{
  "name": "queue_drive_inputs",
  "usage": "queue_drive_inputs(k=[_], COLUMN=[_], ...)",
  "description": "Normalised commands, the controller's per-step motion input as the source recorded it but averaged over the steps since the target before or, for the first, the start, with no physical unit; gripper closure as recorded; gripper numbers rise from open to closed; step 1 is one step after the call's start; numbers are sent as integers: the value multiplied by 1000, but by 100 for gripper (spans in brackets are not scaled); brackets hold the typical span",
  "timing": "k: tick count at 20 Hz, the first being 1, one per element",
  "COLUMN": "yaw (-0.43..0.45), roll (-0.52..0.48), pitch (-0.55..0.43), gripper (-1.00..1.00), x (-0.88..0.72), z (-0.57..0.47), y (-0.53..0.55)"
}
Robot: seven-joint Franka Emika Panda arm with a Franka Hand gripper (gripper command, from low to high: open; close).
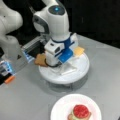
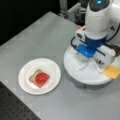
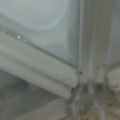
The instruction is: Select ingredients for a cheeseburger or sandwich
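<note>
On the white paper plate point(image 1: 59, 108) point(image 2: 24, 73) lies the sandwich point(image 1: 80, 112) point(image 2: 40, 78): a bread square with green lettuce and a red tomato disc on top. My gripper point(image 1: 54, 64) point(image 2: 99, 62) is lowered into the white segmented tray point(image 1: 62, 78) point(image 2: 82, 78), its fingertips hidden behind the hand in both front views. An orange cheese square point(image 1: 79, 50) point(image 2: 112, 71) rests on the tray's rim beside the hand. A tan-brown bread square point(image 1: 40, 60) point(image 2: 116, 50) lies at the tray's opposite edge. The wrist view shows only the tray's white dividers point(image 3: 82, 50) from very close.
The robot's base point(image 1: 11, 47) stands at a front view's left. A small orange object point(image 1: 10, 79) lies on the grey table near it. A dark background lies behind the tray.
</note>
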Motion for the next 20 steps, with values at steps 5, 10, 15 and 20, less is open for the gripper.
queue_drive_inputs(k=[5, 10, 15, 20], yaw=[13, 72, 193, 328], roll=[-7, -27, -67, -123], pitch=[-159, -153, -141, -159], gripper=[-100, -100, -100, -100], x=[-154, -232, -290, -359], z=[-167, -195, -205, -219], y=[-36, -24, -16, -16])
